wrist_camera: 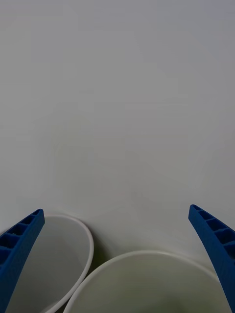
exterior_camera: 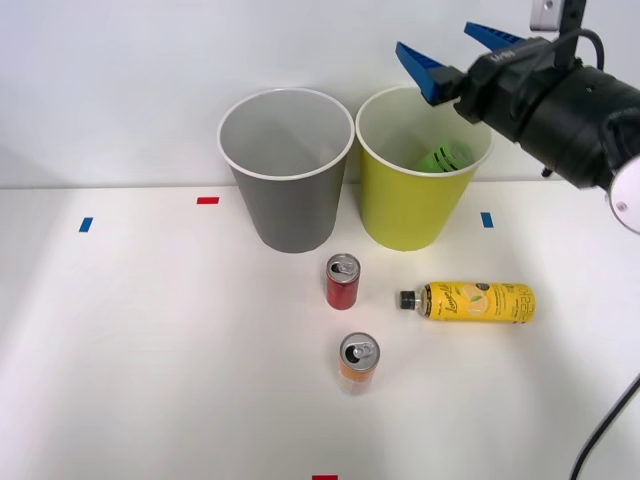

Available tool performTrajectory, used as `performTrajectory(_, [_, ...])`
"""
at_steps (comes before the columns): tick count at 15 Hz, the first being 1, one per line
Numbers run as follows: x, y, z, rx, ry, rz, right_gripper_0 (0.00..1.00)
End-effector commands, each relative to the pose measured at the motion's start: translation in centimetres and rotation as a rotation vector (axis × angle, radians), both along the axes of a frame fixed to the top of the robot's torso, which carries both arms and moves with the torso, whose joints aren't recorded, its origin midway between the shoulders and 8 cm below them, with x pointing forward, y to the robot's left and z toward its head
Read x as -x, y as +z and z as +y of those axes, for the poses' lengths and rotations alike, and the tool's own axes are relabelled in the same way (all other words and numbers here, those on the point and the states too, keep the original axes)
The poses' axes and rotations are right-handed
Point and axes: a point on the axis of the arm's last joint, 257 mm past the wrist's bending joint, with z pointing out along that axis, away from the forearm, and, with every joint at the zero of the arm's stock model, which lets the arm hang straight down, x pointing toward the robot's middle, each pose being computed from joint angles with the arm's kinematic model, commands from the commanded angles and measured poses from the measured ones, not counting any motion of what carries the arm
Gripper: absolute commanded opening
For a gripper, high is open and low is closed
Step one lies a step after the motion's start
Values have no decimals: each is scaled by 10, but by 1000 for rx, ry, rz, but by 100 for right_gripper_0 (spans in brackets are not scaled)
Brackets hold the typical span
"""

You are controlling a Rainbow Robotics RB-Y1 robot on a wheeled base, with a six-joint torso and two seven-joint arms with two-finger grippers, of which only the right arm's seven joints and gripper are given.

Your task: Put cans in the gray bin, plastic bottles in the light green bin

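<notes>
The gray bin and the light green bin stand side by side at the back of the table. A green-labelled bottle lies inside the light green bin. In front of the bins stand a red can and an orange can, both upright. A yellow-labelled plastic bottle lies on its side to their right, cap pointing left. My right gripper hovers open and empty above the light green bin's far rim. In the wrist view its fingers frame the rims of the gray bin and light green bin.
Small blue tape marks and red tape marks lie on the white table. A white wall rises right behind the bins. A black cable hangs at the right edge.
</notes>
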Motion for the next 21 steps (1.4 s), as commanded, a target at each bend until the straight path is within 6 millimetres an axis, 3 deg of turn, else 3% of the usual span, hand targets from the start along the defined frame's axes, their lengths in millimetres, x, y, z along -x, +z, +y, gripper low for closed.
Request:
performTrajectory(1, [76, -32, -13, 8, 8, 7, 100])
performTrajectory(3, [111, -51, -23, 12, -18, 22, 100])
performTrajectory(8, [163, -91, -51, 58, -135, 45, 100])
performTrajectory(14, [199, -160, -90, 26, -260, 191, 100])
performTrajectory(19, [202, -226, -132, -14, -417, 312, 100])
performTrajectory(21, [208, -238, -140, 31, -467, 317, 100])
